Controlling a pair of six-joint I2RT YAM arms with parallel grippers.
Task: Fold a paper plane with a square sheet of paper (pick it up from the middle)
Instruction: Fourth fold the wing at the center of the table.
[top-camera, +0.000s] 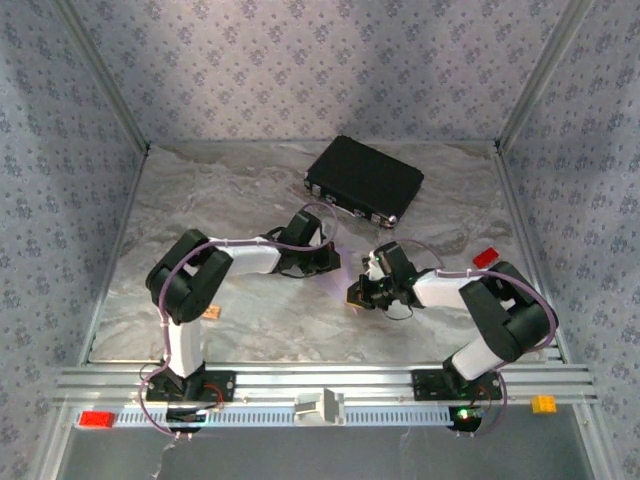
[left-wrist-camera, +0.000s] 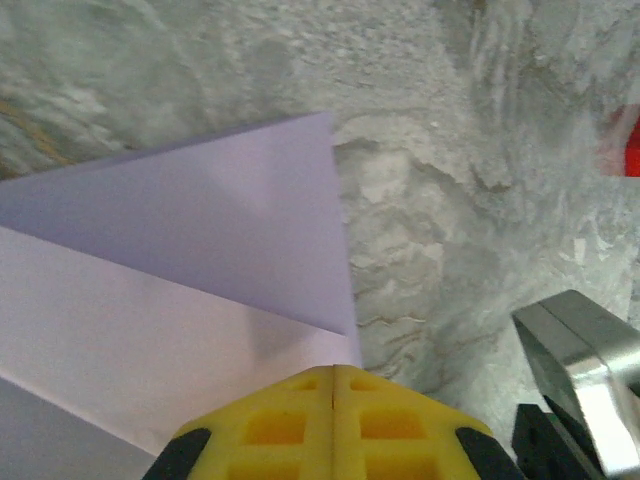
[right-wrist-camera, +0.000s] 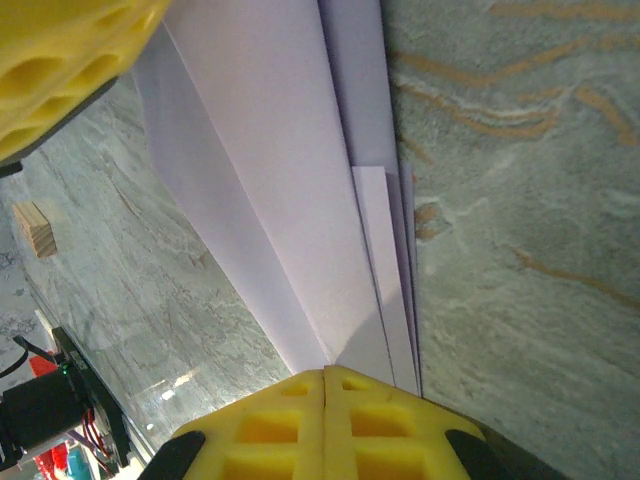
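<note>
Converging low: left gripper (left-wrist-camera: 333, 373), right gripper (right-wrist-camera: 325, 373)

Overhead: bright, even, diffuse light on grey marbled tabletop (top-camera: 250, 180); soft shadows beneath arms; side walls dimmer. Wrist views: yellow finger pads (left-wrist-camera: 270, 425) blurred near lens; pale lilac folded paper (right-wrist-camera: 260, 150) fairly sharp; glare on silvery metal piece (left-wrist-camera: 585, 350).

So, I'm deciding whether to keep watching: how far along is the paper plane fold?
Done: the lilac paper already carries several long stacked folds, and the left wrist view shows a diagonal flap. In hand: the left gripper and right gripper are both shut, tips at the paper, apparently pressing or pinching a crease. Remaining: probably the last wing folds and release; the whole shape isn't visible.
</note>
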